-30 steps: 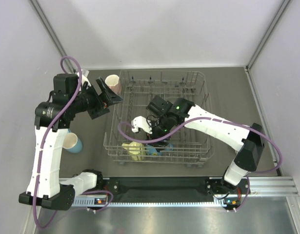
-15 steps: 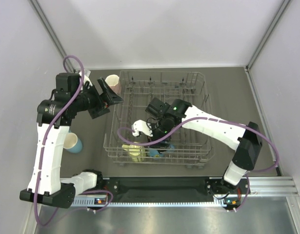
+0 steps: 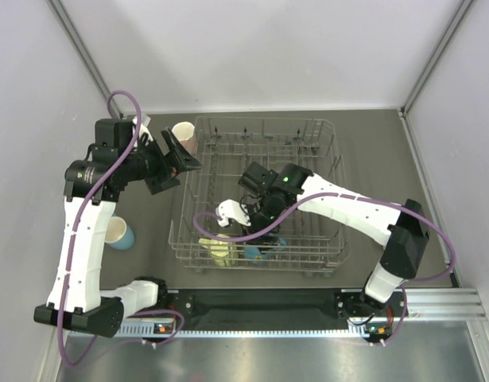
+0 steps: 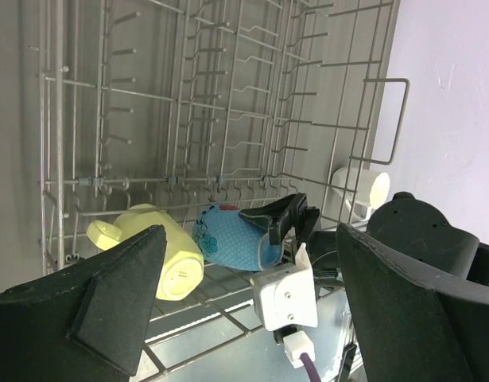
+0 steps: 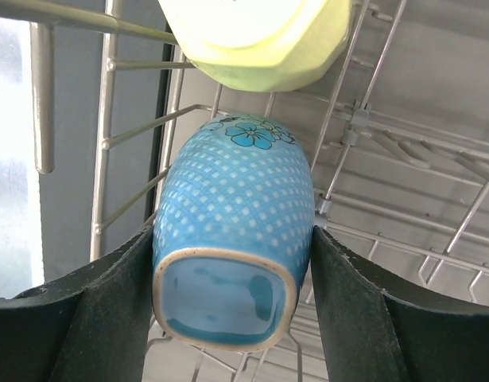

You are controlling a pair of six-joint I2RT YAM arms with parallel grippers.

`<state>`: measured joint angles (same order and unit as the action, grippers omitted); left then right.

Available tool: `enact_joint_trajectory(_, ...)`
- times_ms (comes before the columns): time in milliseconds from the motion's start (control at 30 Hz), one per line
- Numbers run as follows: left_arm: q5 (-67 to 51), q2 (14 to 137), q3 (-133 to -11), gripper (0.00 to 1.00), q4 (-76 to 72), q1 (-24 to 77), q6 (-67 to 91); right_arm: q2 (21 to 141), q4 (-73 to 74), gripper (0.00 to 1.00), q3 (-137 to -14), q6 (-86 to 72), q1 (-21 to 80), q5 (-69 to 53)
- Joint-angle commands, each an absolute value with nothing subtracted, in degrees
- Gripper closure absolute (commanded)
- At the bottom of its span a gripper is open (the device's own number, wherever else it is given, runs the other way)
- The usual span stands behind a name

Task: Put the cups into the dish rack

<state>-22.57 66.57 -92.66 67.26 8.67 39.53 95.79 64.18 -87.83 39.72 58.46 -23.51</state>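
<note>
The grey wire dish rack point(image 3: 333, 171) stands mid-table. My right gripper point(image 3: 258, 237) reaches into its near part and is shut on the dotted blue cup point(image 5: 232, 199), which lies on its side among the wires. The yellow cup point(image 3: 219, 247) lies just beside it, and both show in the left wrist view: the yellow cup point(image 4: 161, 247) and the blue cup point(image 4: 232, 239). My left gripper point(image 3: 180, 155) is open and empty, above the rack's left edge. The pink cup point(image 3: 183, 134) stands outside the far left corner. The light blue cup point(image 3: 118, 234) stands on the table at left.
A white cup point(image 4: 362, 188) shows in the left wrist view just outside the rack's end wall, beside the right arm; the top view hides it. Upright tines fill the rack's far half point(image 4: 228, 111). Walls enclose the table on three sides.
My right gripper has stayed in place with the blue cup, beside the yellow cup. My left arm has shifted slightly.
</note>
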Motion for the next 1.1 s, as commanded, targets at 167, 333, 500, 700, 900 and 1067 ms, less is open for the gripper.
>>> enact_joint_trajectory(167,-23.12,65.57,-92.02,0.08,65.92,8.09,39.02,93.60,63.01,1.00,-87.97,43.50,59.41,-29.17)
enact_joint_trajectory(333,-23.29,65.57,-91.76,0.08,66.09,7.91,38.76,93.16,62.58,1.00,-88.68,42.45,57.13,-34.27)
enact_joint_trajectory(500,-23.55,65.30,-90.79,0.08,65.57,7.82,38.76,92.37,62.66,1.00,-88.24,41.84,55.63,-37.62)
enact_joint_trajectory(700,-24.26,64.51,-88.33,0.08,64.34,7.65,39.20,92.02,63.46,1.00,-87.01,42.10,55.63,-36.13)
enact_joint_trajectory(900,-24.96,64.86,-88.15,0.08,63.81,7.47,39.29,93.34,63.46,1.00,-86.57,41.92,56.16,-36.30)
enact_joint_trajectory(1067,-24.87,64.69,-88.24,0.08,64.07,7.38,39.29,94.39,61.71,1.00,-85.61,41.05,56.60,-32.44)
